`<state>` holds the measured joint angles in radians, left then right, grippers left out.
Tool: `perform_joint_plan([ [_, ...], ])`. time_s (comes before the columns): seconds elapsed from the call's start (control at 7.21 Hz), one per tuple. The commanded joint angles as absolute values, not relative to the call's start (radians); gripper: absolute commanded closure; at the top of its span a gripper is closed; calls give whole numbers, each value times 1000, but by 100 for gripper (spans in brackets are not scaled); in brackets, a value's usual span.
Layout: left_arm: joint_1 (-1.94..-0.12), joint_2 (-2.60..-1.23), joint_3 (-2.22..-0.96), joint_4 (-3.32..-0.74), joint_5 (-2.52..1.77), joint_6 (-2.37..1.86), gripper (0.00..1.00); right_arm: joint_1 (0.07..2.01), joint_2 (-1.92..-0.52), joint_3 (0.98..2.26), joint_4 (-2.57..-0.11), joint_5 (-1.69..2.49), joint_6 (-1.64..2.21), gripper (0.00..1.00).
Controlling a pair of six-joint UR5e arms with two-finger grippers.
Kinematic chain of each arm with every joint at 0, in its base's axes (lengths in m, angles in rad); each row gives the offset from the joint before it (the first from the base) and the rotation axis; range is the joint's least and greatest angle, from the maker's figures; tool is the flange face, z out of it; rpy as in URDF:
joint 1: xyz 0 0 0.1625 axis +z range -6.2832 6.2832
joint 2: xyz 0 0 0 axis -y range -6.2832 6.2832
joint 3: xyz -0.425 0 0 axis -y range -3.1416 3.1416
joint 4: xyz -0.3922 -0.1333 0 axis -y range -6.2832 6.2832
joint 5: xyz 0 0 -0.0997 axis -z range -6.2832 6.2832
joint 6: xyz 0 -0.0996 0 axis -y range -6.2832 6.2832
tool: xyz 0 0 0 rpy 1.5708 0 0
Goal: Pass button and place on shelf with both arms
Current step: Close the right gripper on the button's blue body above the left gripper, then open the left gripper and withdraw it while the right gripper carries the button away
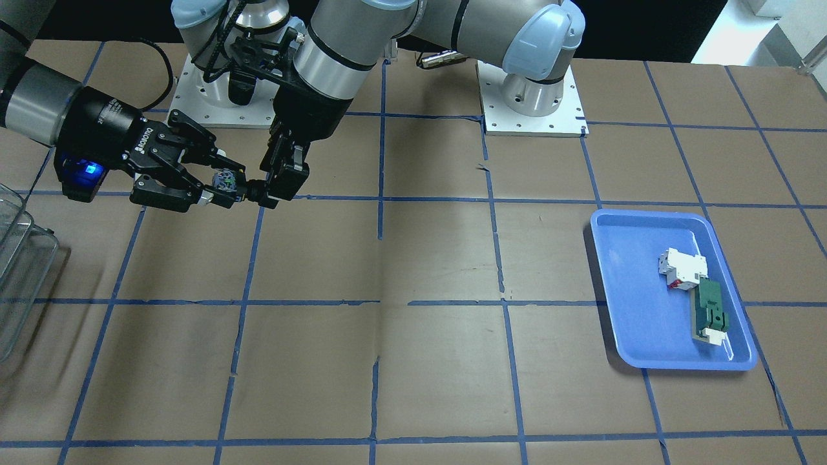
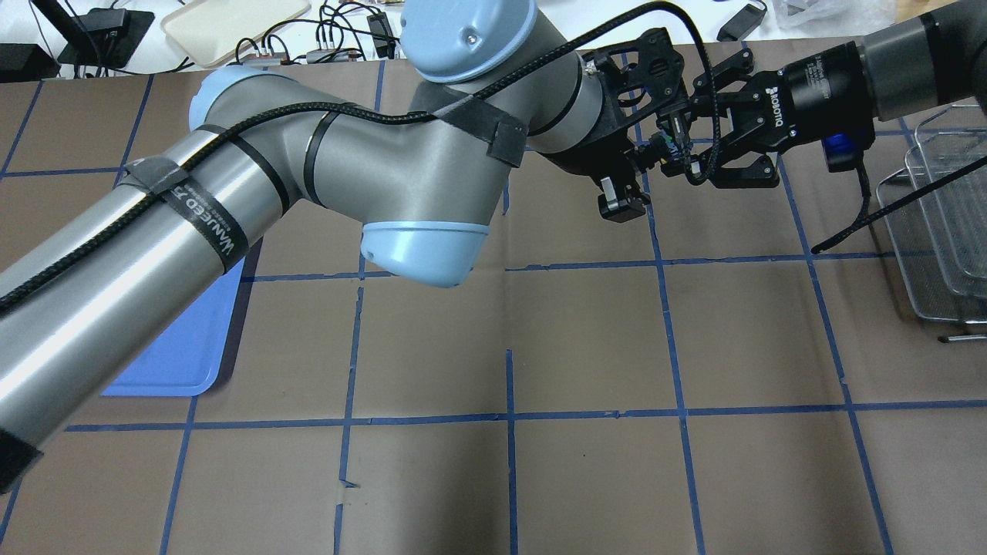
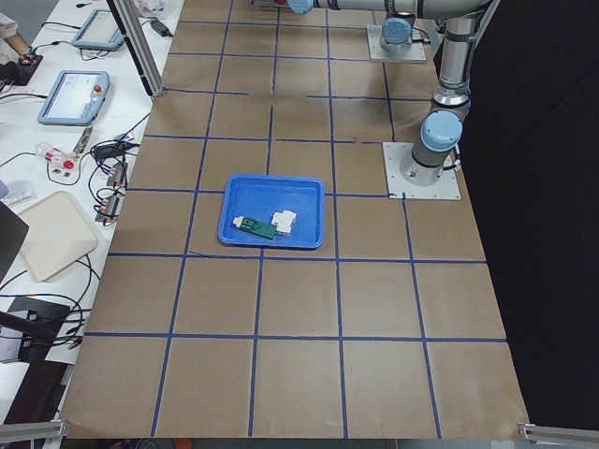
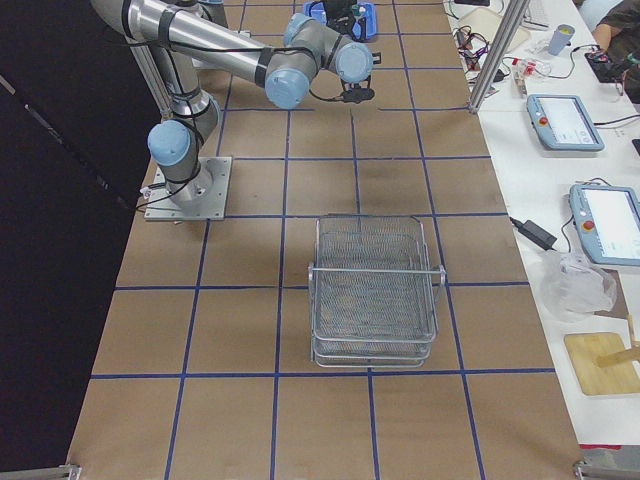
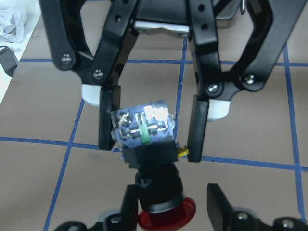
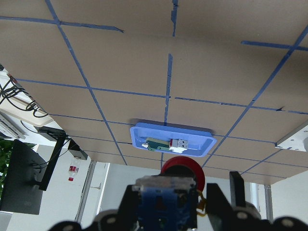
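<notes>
The button (image 1: 224, 179) hangs in the air between both grippers, over the table's right half. In the left wrist view its red cap (image 5: 166, 217) points at my left gripper (image 5: 173, 192). That gripper's fingers stand a little off the cap and black body, so it is open. My right gripper (image 5: 153, 139) is shut on the button's blue-green base (image 5: 142, 127). The right wrist view shows the same grip (image 6: 174, 199) on the base (image 6: 166, 204). The wire shelf (image 4: 375, 290) stands on the table beside the right arm, apart from both grippers.
A blue tray (image 1: 646, 336) on the robot's left side holds a white block (image 1: 681, 265) and a green-and-white part (image 1: 711, 310). The shelf also shows at the overhead view's right edge (image 2: 948, 223). Brown table with blue tape lines (image 1: 381, 303).
</notes>
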<state>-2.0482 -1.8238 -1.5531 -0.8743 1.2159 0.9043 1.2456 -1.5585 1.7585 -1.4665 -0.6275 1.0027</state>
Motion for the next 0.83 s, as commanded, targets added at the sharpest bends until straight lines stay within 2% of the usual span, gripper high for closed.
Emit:
perform_joint_plan([
  [0.0,-2046,-1821,-1560,-882,1221,904,0,1246,-1559,1755,-1466,-627,1003,100],
  [0.42,-1991,-1799,-1533,-998,1317,887,0,1241,-1557,1711,-1468,-697,910,100],
  [0.69,-1875,-1799,-1528,-1044,1324,768,0,1238,-1555,1658,-1466,-935,650,100],
])
